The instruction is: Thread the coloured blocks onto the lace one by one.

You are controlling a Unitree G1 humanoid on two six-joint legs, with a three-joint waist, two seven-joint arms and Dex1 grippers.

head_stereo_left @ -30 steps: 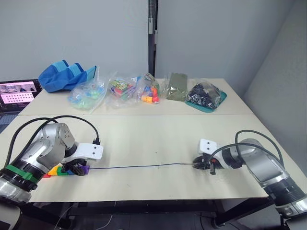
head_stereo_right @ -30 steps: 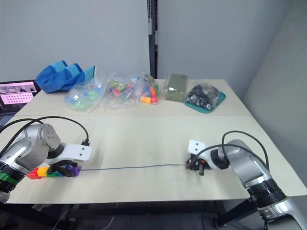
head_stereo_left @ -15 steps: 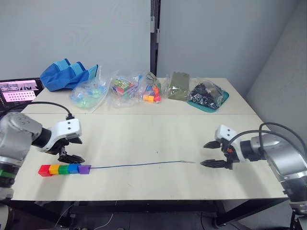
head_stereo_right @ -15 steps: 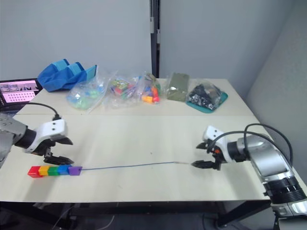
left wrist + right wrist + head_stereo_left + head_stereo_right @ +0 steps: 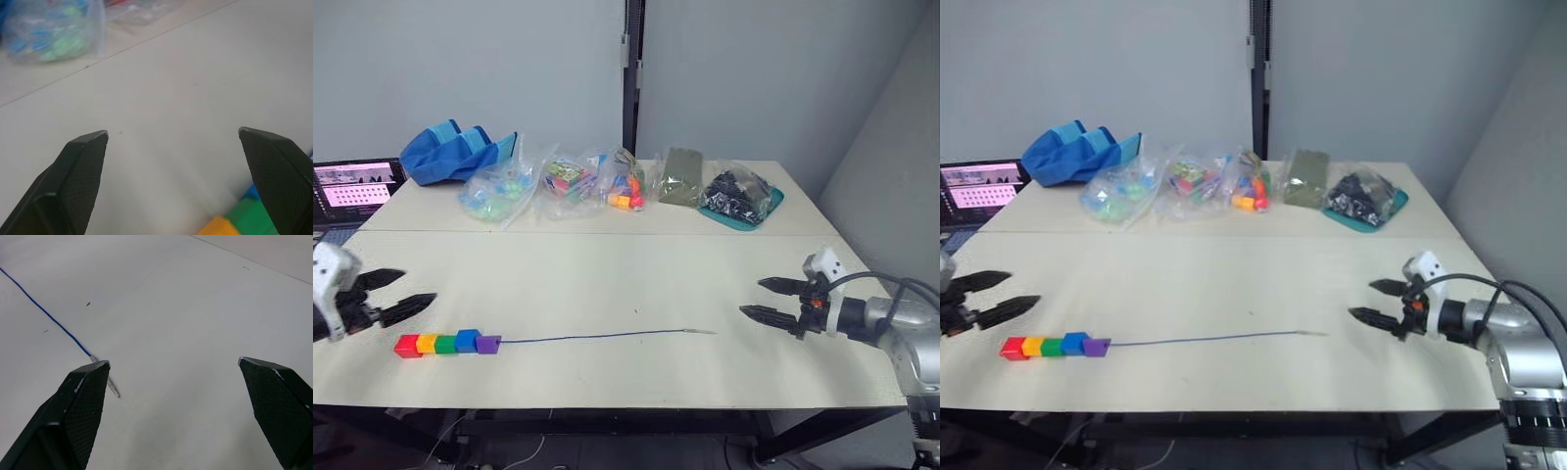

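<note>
All five coloured blocks [image 5: 447, 344] sit on the lace [image 5: 597, 337]; both released jaws should stay clear, disturbing nothing

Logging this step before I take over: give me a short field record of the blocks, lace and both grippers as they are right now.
blocks: five coloured blocks in a touching row on the table, red at the outer end, purple at the lace end
lace: lace lies flat, running from the purple block to its pale tip
left gripper: left gripper open, beside the row, holding nothing
right gripper: right gripper open, just beyond the tip, not touching it
</note>
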